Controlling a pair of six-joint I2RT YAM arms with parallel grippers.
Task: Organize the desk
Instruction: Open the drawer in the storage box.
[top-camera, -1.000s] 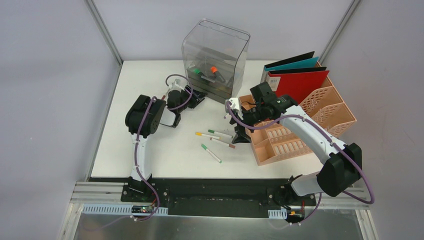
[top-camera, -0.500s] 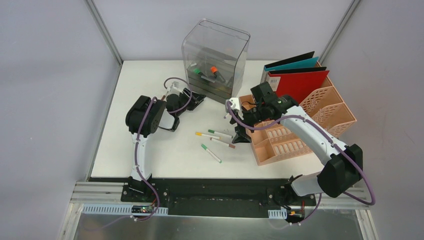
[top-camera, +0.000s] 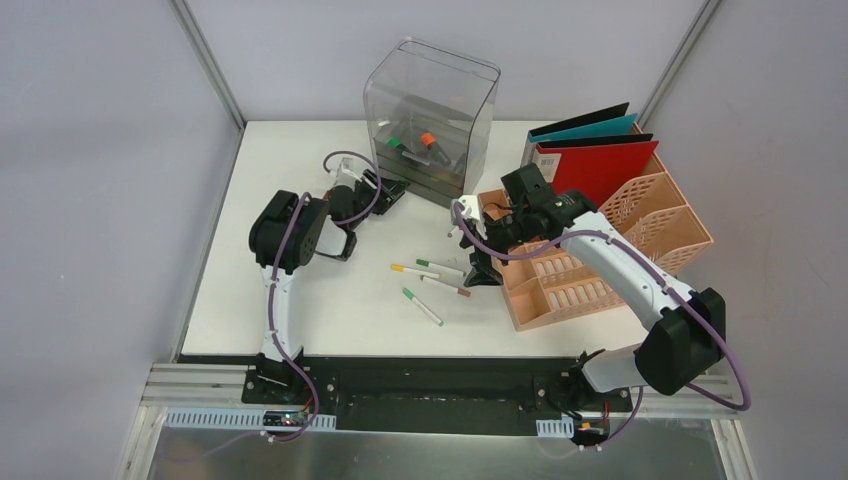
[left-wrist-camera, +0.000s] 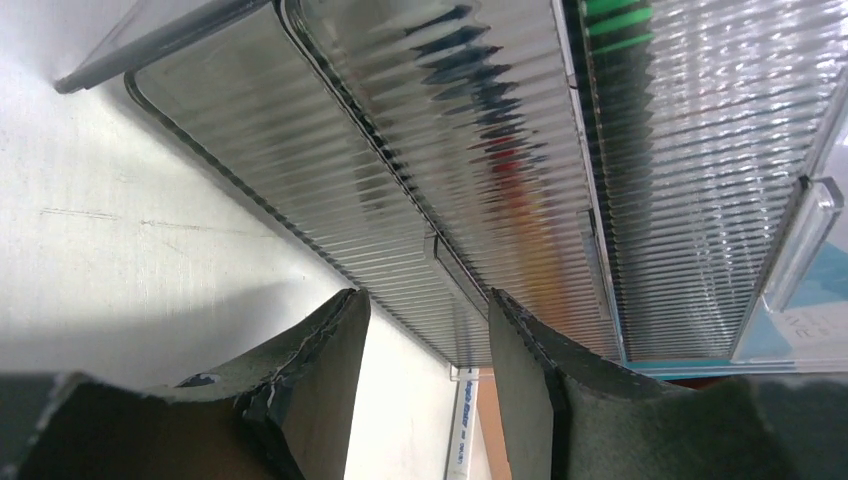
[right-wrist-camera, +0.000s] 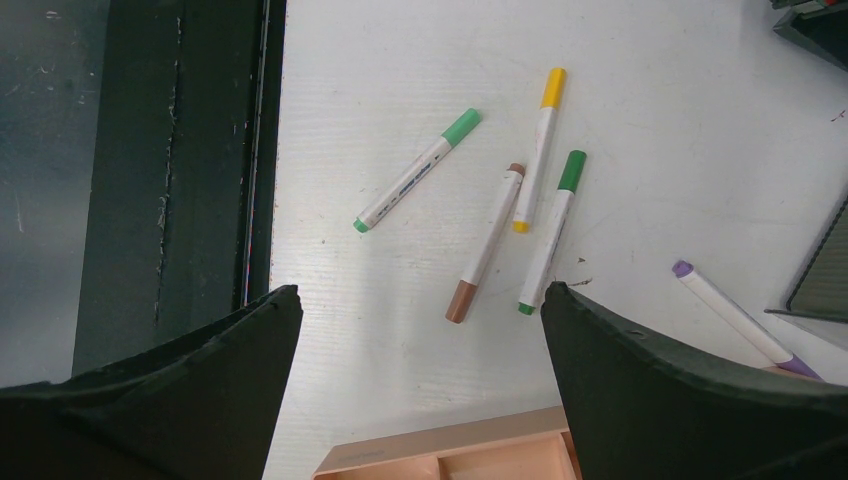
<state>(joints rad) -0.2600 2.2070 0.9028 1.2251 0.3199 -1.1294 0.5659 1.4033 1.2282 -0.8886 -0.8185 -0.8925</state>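
Observation:
The white desk (top-camera: 330, 300) holds several loose markers: a green-capped one (top-camera: 422, 307), a brown-tipped one (top-camera: 447, 286), a yellow-capped one (top-camera: 413, 270) and another green one (top-camera: 440, 266). The right wrist view shows them as green (right-wrist-camera: 415, 172), brown (right-wrist-camera: 487, 245), yellow (right-wrist-camera: 537, 150) and green (right-wrist-camera: 553, 232), plus a purple-capped marker (right-wrist-camera: 735, 320). My right gripper (top-camera: 480, 268) hovers open and empty just right of them (right-wrist-camera: 420, 295). My left gripper (top-camera: 392, 192) is open at the foot of the clear grey drawer box (top-camera: 432, 120), its jaws either side of a ribbed drawer front (left-wrist-camera: 440, 270).
The peach lattice file rack (top-camera: 600, 255) stands at the right with red and teal binders (top-camera: 595, 160); its corner shows in the right wrist view (right-wrist-camera: 440, 455). Markers lie inside the drawer box. The desk's black front edge (right-wrist-camera: 180, 170) is in front of the loose markers.
My left gripper has crept up and slightly left. The right arm and the markers have not moved.

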